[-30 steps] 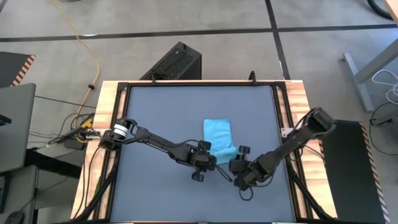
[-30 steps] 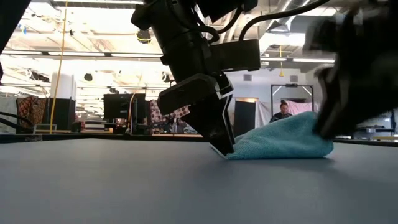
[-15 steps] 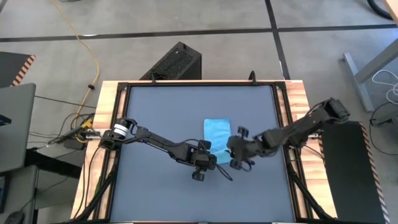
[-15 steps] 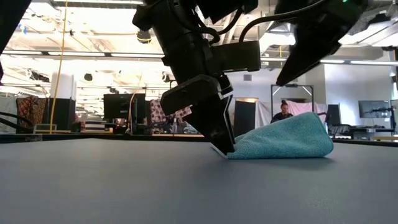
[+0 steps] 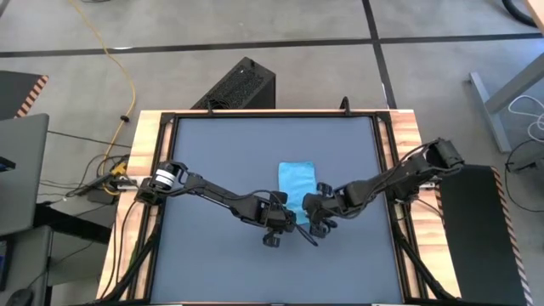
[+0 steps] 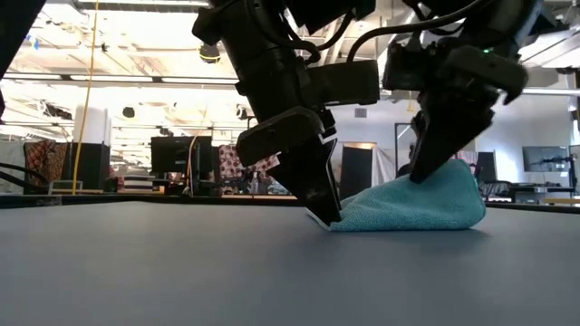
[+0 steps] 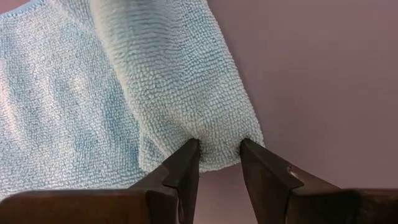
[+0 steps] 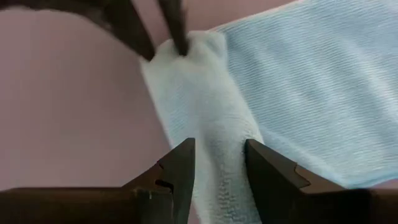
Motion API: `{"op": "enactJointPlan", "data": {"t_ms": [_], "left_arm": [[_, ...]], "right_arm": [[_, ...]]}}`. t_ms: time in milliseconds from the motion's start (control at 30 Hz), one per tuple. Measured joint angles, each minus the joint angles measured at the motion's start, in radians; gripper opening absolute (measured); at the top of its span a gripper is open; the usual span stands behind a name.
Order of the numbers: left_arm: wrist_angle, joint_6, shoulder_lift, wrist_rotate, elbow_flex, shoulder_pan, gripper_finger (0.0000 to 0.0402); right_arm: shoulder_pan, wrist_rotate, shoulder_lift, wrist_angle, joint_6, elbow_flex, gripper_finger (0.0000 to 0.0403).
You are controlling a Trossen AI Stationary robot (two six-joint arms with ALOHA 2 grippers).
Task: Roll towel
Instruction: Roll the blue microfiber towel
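Both pincers (image 7: 219, 148) (image 8: 219, 149) straddle towel (image 5: 297, 180) roll

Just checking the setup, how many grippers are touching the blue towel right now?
2. The left gripper straddles one end of the rolled edge of the towel; the right gripper straddles the roll's other end, near the table's middle.

I'm looking into a big open lab or workshop; bare concrete floor (image 5: 442, 21) with a yellow cable (image 5: 127, 81) trailing across it; exposed ceiling ducts (image 6: 435, 18), monitors (image 6: 172, 154) and a seated person (image 6: 410, 163) behind the table (image 5: 229, 161).
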Motion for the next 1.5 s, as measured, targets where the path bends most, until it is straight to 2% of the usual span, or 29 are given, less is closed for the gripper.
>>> {"op": "enactJointPlan", "data": {"t_ms": [200, 400, 600, 900, 1100, 1300, 1500], "left_arm": [[-0.003, 0.000, 0.000, 0.000, 0.000, 0.000, 0.0110], [-0.006, 0.000, 0.000, -0.001, 0.000, -0.002, 0.0110], [-0.007, 0.000, 0.000, -0.001, 0.000, -0.003, 0.0110], [-0.009, -0.004, 0.000, 0.002, 0.000, -0.003, 0.0110], [-0.021, -0.012, 0.000, 0.002, 0.000, -0.008, 0.0110], [-0.029, -0.027, 0.000, -0.001, 0.000, -0.014, 0.0110], [-0.033, -0.031, -0.001, 0.013, 0.000, -0.013, 0.0110]], "right_arm": [[0.047, 0.025, 0.000, -0.005, 0.030, 0.000, 0.0166], [0.089, 0.105, 0.000, -0.013, 0.038, -0.030, 0.0166], [0.100, 0.110, 0.000, 0.014, 0.108, -0.105, 0.0166], [0.110, 0.111, 0.000, 0.144, 0.134, -0.151, 0.0166], [0.130, 0.116, 0.000, 0.163, 0.195, -0.196, 0.0164], [0.137, 0.131, -0.003, 0.196, 0.265, -0.233, 0.0133], [0.137, 0.145, -0.002, 0.216, 0.263, -0.235, 0.0106]]}}
